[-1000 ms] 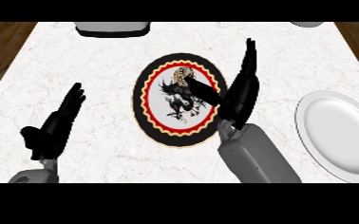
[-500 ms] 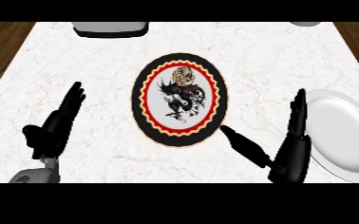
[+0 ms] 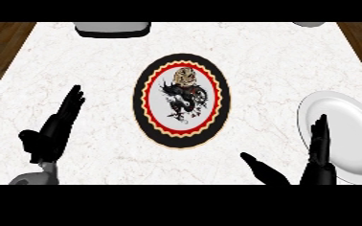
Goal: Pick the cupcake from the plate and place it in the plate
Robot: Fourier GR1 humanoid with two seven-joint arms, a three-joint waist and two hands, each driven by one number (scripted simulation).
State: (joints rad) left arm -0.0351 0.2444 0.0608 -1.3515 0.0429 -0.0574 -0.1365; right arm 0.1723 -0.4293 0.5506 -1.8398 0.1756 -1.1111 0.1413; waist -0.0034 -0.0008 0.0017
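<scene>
We see the cupcake (image 3: 186,76) sitting on the far part of the patterned plate (image 3: 151,119), a round plate with a black rim, a red scalloped ring and a dark figure printed at its middle. The cupcake looks brownish and rests just beyond that figure; nothing touches it. This plate lies at the middle of the white marbled counter (image 3: 268,57).

To the right, near the counter's edge, we find a plain white plate (image 3: 339,110), well apart from the patterned one and partly cut off by the view's side.

Our right hand (image 3: 317,160) shows at the lower right, fingers straight and pointing away from us, thumb spread out to the left; it is released and holds nothing, and its fingers overlap the near left rim of the white plate in the view. Our left hand (image 3: 53,131) rests at the lower left, fingers straight and up, likewise released and apart from both plates.

At the far edge we make out a grey object (image 3: 113,27) on the left and a pale one (image 3: 311,24) at the far right, both cut off.
</scene>
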